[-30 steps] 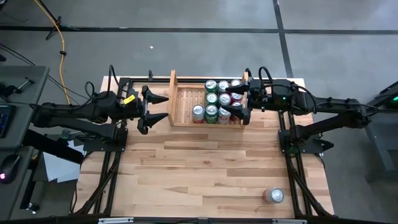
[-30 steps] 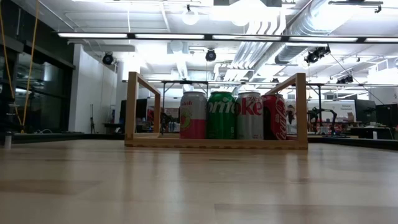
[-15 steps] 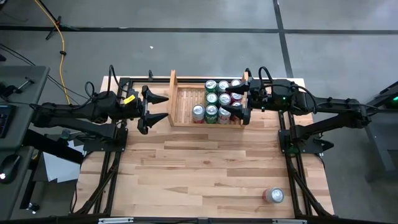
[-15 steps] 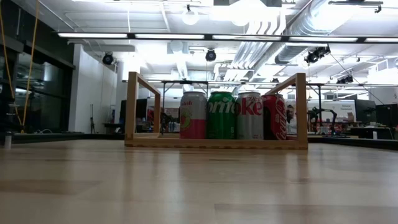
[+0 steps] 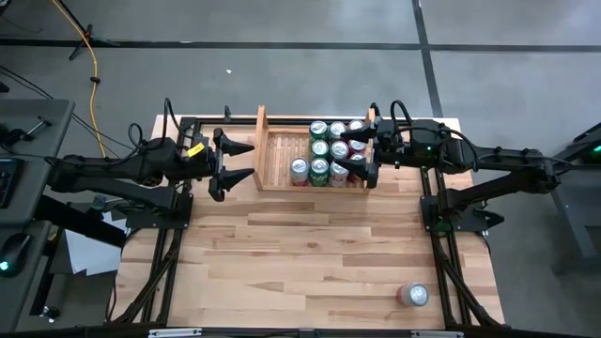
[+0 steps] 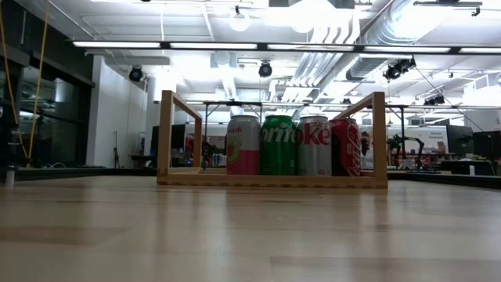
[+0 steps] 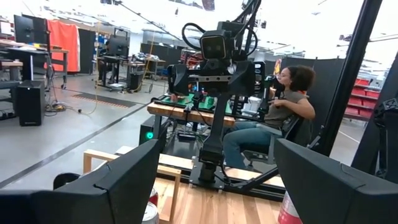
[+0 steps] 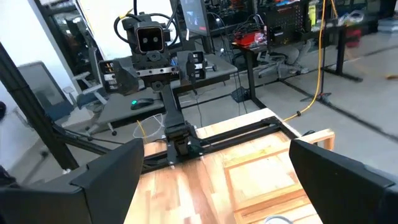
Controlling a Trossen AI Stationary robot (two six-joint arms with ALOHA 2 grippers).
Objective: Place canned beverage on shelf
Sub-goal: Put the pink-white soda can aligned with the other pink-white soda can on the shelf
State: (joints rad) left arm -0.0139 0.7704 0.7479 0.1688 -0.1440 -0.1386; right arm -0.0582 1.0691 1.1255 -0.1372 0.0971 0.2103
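A red and silver can [image 5: 413, 295] rests alone on the table near its front right corner, with no gripper by it. The pale wooden shelf [image 5: 280, 150] stands at the far middle of the table, and several cans [image 5: 331, 152] fill its right part. In the low view a pink can [image 6: 243, 145], a green one [image 6: 278, 145], a silver one [image 6: 315, 145] and a red one [image 6: 345, 147] stand on its slatted base. My left gripper [image 5: 240, 161] hovers open just left of the shelf. My right gripper [image 5: 351, 154] hovers open above the shelf's right end.
Black frame rails [image 5: 167, 235] run along both sides of the table. The wide wooden tabletop [image 5: 300, 253] lies between the shelf and the loose can. A person [image 7: 283, 112] sits beyond the table's right side in the left wrist view.
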